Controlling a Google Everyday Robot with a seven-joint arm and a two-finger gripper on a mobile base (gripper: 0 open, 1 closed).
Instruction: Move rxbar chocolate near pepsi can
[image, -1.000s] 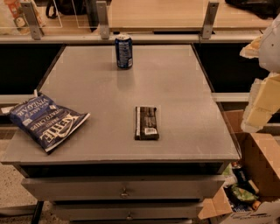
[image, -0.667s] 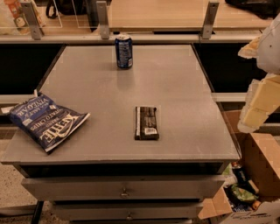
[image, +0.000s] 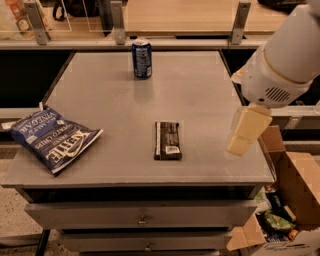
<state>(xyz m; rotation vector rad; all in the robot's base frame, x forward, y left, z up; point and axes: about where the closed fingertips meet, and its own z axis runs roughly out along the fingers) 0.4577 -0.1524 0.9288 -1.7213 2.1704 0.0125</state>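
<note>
The worktop (image: 210, 90) carries the same three things in the same places as a second ago; nothing on it has shifted. What has changed is the robot's big white arm (image: 285, 60). It was out past the right edge and has now swung in and leftward, so its cream-coloured claw (image: 246, 131) hangs over the worktop's front right corner. I judge this to be the opening of the reach, with no grasp begun. The claw is wide open.

The blue chip bag (image: 52, 140) lies at the front left, overhanging the edge, well away from the action. The rxbar chocolate (image: 167, 140) lies flat near the front centre, its length running front to back, to the left of the claw and clearly apart from it. The pepsi can (image: 142, 59) stands upright at the back, well apart from the bar.
</note>
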